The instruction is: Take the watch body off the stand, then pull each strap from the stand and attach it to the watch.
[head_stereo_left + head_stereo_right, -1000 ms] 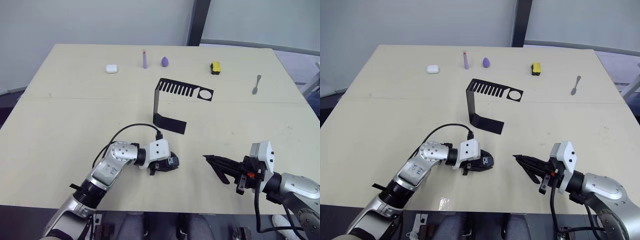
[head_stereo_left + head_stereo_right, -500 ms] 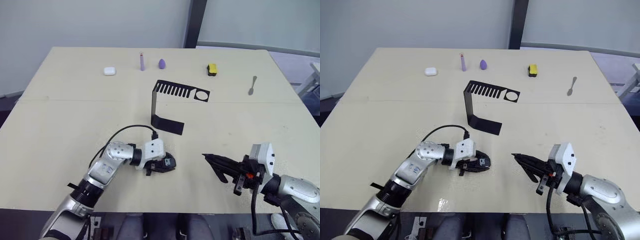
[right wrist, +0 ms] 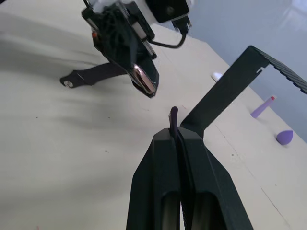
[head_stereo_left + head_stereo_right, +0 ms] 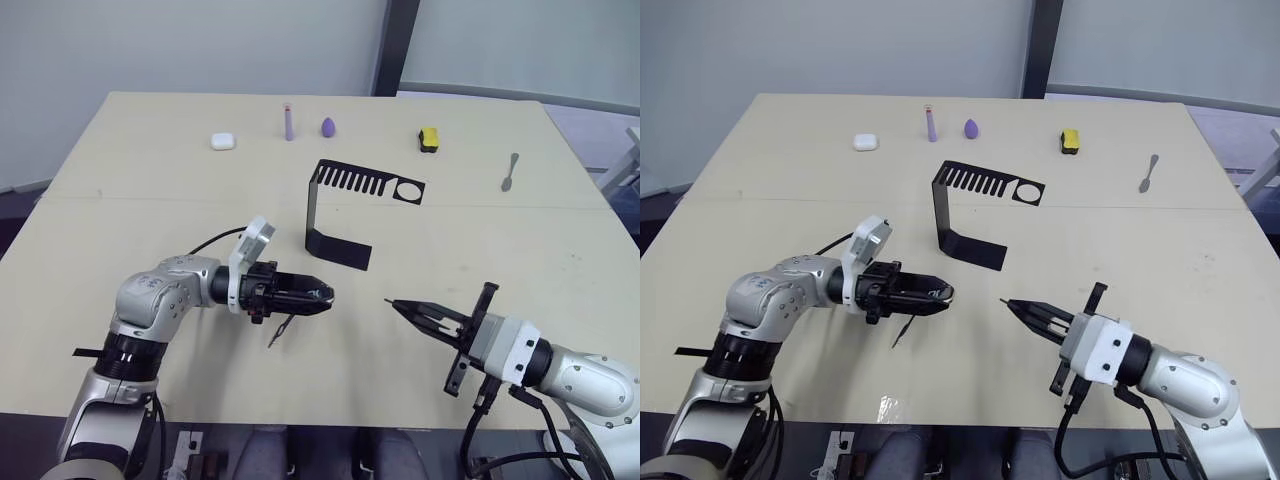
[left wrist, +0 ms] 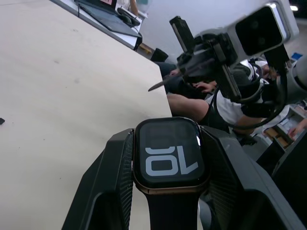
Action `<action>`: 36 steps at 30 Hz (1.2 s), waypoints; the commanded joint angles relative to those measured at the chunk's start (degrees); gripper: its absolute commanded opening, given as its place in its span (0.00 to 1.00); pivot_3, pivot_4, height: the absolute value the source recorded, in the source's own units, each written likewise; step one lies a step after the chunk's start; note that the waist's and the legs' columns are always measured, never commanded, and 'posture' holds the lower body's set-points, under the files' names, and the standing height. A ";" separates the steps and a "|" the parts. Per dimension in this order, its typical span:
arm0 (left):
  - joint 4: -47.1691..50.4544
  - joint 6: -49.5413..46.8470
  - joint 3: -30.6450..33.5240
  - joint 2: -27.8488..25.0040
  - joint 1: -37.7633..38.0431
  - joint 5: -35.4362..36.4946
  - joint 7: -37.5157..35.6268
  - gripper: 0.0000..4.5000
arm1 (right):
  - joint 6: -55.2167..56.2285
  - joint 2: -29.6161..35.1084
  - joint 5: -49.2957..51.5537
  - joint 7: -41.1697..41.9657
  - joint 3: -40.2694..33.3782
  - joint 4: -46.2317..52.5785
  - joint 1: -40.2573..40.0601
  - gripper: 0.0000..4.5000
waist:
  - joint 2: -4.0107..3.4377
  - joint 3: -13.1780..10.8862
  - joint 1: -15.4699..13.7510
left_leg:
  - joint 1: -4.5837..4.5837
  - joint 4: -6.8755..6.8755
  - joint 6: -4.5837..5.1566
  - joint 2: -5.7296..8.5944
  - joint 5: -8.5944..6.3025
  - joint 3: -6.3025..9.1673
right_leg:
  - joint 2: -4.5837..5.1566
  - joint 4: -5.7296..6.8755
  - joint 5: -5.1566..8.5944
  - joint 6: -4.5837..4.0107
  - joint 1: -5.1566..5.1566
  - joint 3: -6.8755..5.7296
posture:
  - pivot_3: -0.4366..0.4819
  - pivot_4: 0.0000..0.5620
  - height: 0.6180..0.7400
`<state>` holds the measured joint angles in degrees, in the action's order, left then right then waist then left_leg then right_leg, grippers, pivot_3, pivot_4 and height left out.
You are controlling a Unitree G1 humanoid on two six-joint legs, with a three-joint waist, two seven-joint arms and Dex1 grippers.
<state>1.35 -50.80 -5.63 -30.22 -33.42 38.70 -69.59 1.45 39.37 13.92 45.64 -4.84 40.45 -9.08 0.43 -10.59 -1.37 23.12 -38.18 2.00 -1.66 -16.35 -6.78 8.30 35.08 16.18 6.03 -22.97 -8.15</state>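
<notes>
**Watch body and both straps off the stand, both tools lifted above the counter**

The left tool [image 4: 318,296] is pinching the watch body [image 5: 169,154] between its two black fingers [image 5: 111,177]. In the left wrist view the dark screen with white marks faces the camera, and a dark band runs off one edge of the case toward the wrist. In the head views a thin dark strap [image 4: 279,330] hangs below the left tool; whether it joins the watch cannot be told there.

The right tool [image 4: 1020,308] has its fingers pressed together on the other strap [image 3: 173,115], whose dark purple tip pokes out just past the fingertips. The two tools point toward each other, apart, with bare counter [image 4: 120,220] between them.

The stand [image 4: 338,210] sits upright past both tools near the counter's middle, its slotted top arm bare and its flat foot on the surface.

Along the far edge lie a white earbud case [image 4: 222,140], a purple stick [image 4: 289,122], a purple teardrop piece [image 4: 328,126] and a yellow-and-black block [image 4: 430,137]. A spoon [image 4: 511,172] lies toward the right side.
</notes>
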 commanded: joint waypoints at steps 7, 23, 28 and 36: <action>1.70 -2.46 -0.67 0.94 -1.50 1.46 0.81 0.36 | 2.13 -0.44 -2.73 -0.85 2.52 0.85 2.34 0.00 | 0.01 0.00 0.06 | -0.04 0.00 -0.03 -0.04 0.01 -0.03 | -0.07 -0.02 0.01 -0.02 -0.02 0.14 | 0.48 0.27 1.00; 2.16 -4.41 -0.63 3.73 -1.99 2.20 3.21 0.36 | 3.00 -1.44 -6.16 -0.99 5.53 -1.92 5.52 0.00 | 0.01 0.00 0.07 | -0.04 -0.01 -0.03 -0.04 0.01 -0.06 | -0.08 0.00 0.01 -0.02 -0.04 0.24 | 0.48 0.27 1.00; 1.87 -4.39 -0.53 4.07 -1.93 1.96 4.09 0.36 | 3.61 -1.59 -6.65 -1.17 6.48 -2.68 6.22 0.00 | 0.01 0.00 0.06 | -0.04 -0.01 -0.03 -0.04 0.01 -0.06 | -0.08 0.00 0.01 -0.02 -0.04 0.24 | 0.48 0.27 1.00; 1.75 -4.56 -0.79 4.47 -1.89 1.62 5.48 0.36 | 4.00 -2.33 -7.55 -1.38 6.85 -3.49 6.64 0.00 | 0.01 0.00 0.05 | -0.03 -0.02 -0.03 -0.03 0.01 -0.07 | -0.08 0.00 0.01 -0.02 -0.04 0.25 | 0.48 0.27 1.00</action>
<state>1.61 -55.26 -6.83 -25.83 -34.65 39.25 -64.24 4.07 37.41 6.22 45.24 2.08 35.90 -2.64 0.43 -10.60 -1.33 23.09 -38.20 1.97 -1.69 -16.34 -6.85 8.21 35.09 16.19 6.01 -23.01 -7.90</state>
